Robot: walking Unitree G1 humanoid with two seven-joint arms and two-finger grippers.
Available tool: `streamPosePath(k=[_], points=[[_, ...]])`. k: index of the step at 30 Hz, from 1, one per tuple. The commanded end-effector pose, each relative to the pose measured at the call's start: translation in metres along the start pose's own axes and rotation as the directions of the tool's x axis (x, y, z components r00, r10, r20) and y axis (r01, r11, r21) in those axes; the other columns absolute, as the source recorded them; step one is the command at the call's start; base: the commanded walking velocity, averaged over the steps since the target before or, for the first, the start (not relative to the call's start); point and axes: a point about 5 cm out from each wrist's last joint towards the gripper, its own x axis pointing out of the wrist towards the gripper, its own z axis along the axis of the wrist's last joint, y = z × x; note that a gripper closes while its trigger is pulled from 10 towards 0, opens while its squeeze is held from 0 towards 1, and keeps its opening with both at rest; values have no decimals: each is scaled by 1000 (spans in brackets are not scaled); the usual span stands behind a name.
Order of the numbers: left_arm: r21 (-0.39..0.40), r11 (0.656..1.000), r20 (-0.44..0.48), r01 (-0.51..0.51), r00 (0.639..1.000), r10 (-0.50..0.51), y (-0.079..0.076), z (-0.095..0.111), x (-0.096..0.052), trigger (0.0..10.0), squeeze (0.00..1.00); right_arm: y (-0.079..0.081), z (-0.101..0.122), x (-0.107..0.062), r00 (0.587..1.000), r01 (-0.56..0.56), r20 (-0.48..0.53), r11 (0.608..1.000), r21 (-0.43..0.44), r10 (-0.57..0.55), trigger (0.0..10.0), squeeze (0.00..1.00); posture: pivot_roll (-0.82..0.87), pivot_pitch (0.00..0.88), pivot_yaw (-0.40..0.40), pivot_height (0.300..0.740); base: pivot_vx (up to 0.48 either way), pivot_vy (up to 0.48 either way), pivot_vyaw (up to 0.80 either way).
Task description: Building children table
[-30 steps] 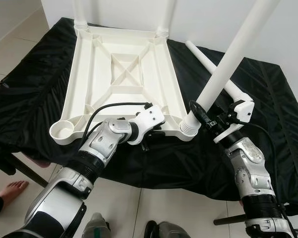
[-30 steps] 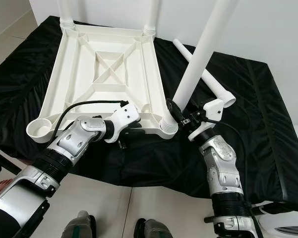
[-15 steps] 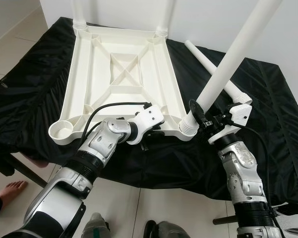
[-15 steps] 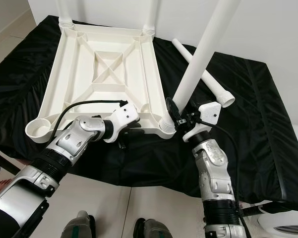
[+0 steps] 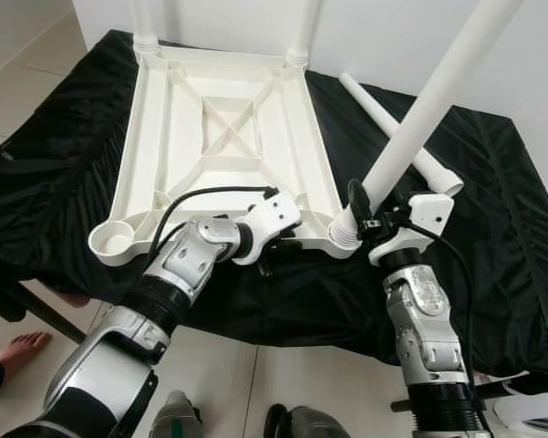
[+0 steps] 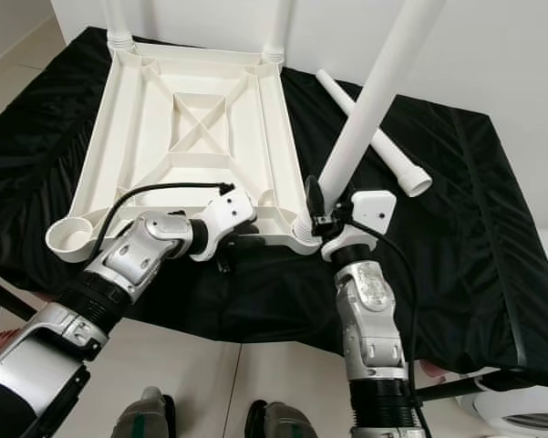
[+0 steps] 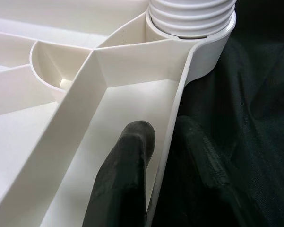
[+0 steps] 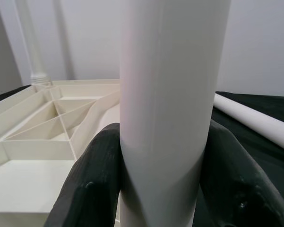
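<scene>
2 grippers work: the right gripper [image 5: 358, 212] has its jaws clamped on the leaning leg [image 5: 419, 112]; the left gripper [image 7: 163, 156] pinches the table frame [image 5: 228, 137] rim.

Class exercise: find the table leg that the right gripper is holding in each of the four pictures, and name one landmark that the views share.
Left eye view: table leg slants up from the near right corner.
Right eye view: leg, same corner.
Left wrist view: its ribbed base.
Right wrist view: leg between the black fingers.
Shared landmark: the white tabletop.
</scene>
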Motion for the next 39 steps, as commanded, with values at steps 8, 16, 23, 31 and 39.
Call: streamPosePath(k=[8,16,23,31,39], points=[[17,1000,-10,-6,1000,6,4,2,-1,10000,0,1,-24,-11,978,149,-138,988,-44,-154,10000,0,58,94,-88,740,0,0,0],[21,1000,-10,-2,1000,2,3,3,0,10000,0,-3,-20,-14,942,302,-121,949,-94,-312,10000,0,63,87,-93,740,0,0,0],[23,1000,-9,-1,1000,1,3,2,0,10000,0,-2,-15,-17,938,323,-96,941,-100,-333,10000,0,64,80,-97,740,0,0,0],[24,1000,-9,1,1000,-1,2,2,1,10000,0,2,-6,-16,946,317,-40,944,-87,-321,10000,0,61,75,-99,740,0,0,0],[27,1000,-5,3,1000,-3,2,3,2,10000,0,5,-3,-16,952,302,-29,951,-67,-305,10000,0,57,68,-100,740,0,0,0]])
